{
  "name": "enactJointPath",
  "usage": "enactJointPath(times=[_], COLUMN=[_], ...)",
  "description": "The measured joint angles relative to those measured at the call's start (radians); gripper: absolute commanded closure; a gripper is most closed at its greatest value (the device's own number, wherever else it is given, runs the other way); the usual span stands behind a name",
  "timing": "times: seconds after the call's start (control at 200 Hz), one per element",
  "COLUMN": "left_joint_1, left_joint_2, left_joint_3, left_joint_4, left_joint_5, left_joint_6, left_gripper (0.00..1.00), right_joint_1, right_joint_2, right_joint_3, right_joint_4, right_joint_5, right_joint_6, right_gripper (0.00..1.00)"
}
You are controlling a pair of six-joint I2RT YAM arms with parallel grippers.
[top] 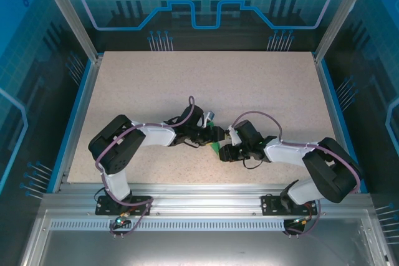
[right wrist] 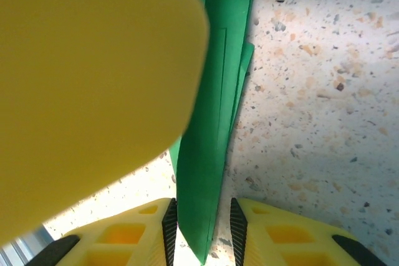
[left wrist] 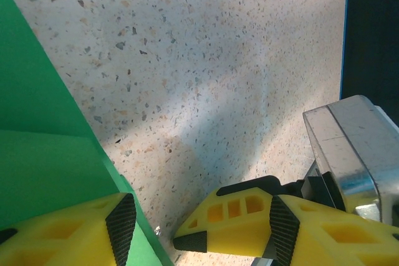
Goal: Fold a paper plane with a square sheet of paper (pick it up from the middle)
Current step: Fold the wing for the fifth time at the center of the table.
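Observation:
The green sheet of paper (top: 215, 148) lies on the table between the two grippers, folded into a narrow, layered, pointed shape (right wrist: 212, 123). Its tip sits between my right gripper's (right wrist: 202, 228) pads. The left pad touches the paper and a gap shows at the right pad, so the jaws stand slightly open. In the left wrist view a wide flat part of the paper (left wrist: 37, 154) runs under the left finger (left wrist: 75, 235) of my open left gripper (left wrist: 202, 225). A yellow finger of the right gripper (left wrist: 230, 219) sits between the left gripper's jaws.
The speckled table (top: 206, 85) stretches far beyond the grippers. Both arms (top: 143, 138) (top: 293, 154) reach inward and meet near the table's front middle. A blurred yellow finger of the left gripper (right wrist: 87, 73) blocks the upper left of the right wrist view. The table's right edge (left wrist: 344, 42) is far from the grippers.

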Motion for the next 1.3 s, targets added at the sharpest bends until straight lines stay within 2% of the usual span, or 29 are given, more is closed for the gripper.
enactJointPath(times=[0.04, 0.18, 0.855, 0.985, 1.3], left_joint_1=[0.000, 0.000, 0.008, 0.008, 0.000], left_joint_2=[0.000, 0.000, 0.000, 0.000, 0.000], left_joint_3=[0.000, 0.000, 0.000, 0.000, 0.000], left_joint_4=[0.000, -0.001, -0.025, -0.021, -0.005], left_joint_5=[0.000, 0.000, 0.001, 0.002, 0.004], left_joint_6=[0.000, 0.000, -0.001, 0.000, -0.004], left_gripper=[0.37, 0.37, 0.38, 0.40, 0.44], right_joint_1=[0.000, 0.000, 0.045, 0.045, 0.023], right_joint_2=[0.000, 0.000, 0.024, 0.016, -0.045], right_joint_3=[0.000, 0.006, 0.070, 0.059, -0.029], right_joint_4=[0.000, -0.006, -0.106, -0.092, 0.026], right_joint_5=[-0.001, -0.005, 0.082, 0.085, 0.014], right_joint_6=[0.000, 0.005, 0.016, 0.019, 0.031], right_gripper=[0.60, 0.59, 0.65, 0.70, 0.69])
